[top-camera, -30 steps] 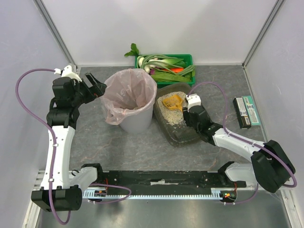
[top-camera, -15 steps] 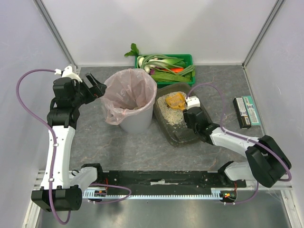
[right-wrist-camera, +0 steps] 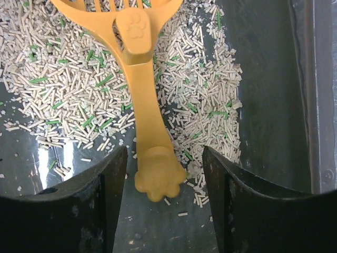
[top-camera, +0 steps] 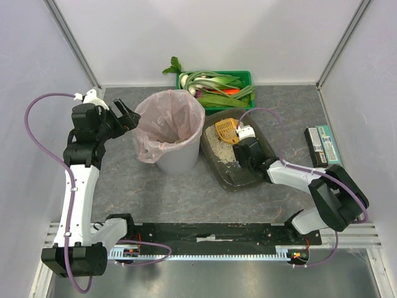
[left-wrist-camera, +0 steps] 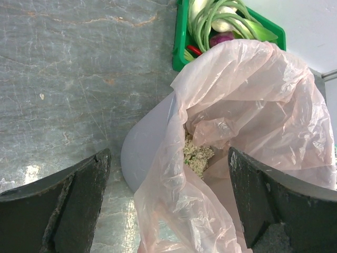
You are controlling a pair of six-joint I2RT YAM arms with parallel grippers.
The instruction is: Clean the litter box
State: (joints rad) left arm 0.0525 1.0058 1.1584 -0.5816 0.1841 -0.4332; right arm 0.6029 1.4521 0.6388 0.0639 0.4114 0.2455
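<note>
From above, the litter box (top-camera: 239, 179) sits on the bench (top-camera: 155, 192) just right of the bin (top-camera: 178, 160), near the green crate (top-camera: 245, 76). The right tool (top-camera: 240, 138) reaches low into the box beside the yellow scoop (top-camera: 224, 129). The left tool (top-camera: 129, 115) hovers at the bin's left rim.

The left wrist view shows the left tool (left-wrist-camera: 168, 158) spread wide over the pink liner (left-wrist-camera: 253, 95), with litter (left-wrist-camera: 197, 157) inside it.

In the right wrist view, the right tool (right-wrist-camera: 164, 158) stands apart, its fingers either side of the scoop's handle (right-wrist-camera: 145, 105) and touching neither side. The scoop lies on pellets (right-wrist-camera: 63, 95) in the box.
</note>
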